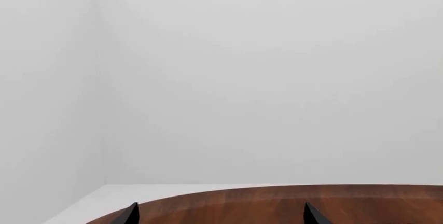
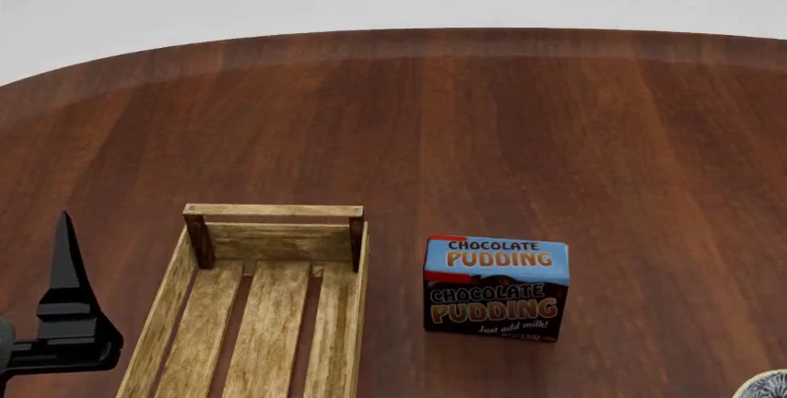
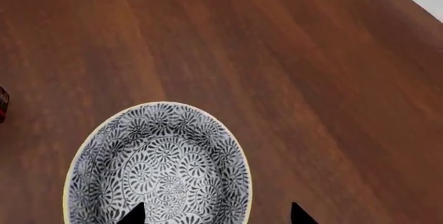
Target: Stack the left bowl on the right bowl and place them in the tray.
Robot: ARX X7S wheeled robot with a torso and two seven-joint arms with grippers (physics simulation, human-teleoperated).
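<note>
My right end effector (image 3: 216, 214), fingers spread, hovers over the grey swirl-patterned bowl (image 3: 157, 165); the left end effector (image 1: 221, 214) is spread too — the slatted light-wood tray (image 2: 252, 310) holds nothing, stacking not begun.

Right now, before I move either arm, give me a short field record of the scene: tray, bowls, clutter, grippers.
tray: light-wood crate, nothing in the part the head view shows
bowl seen: one patterned bowl on the table, below the right gripper
second bowl: not in view
stacking: not yet done
clutter: pudding box, upright, right of the tray, apart from it
left gripper: open, empty, near the table edge
right gripper: open, empty
</note>
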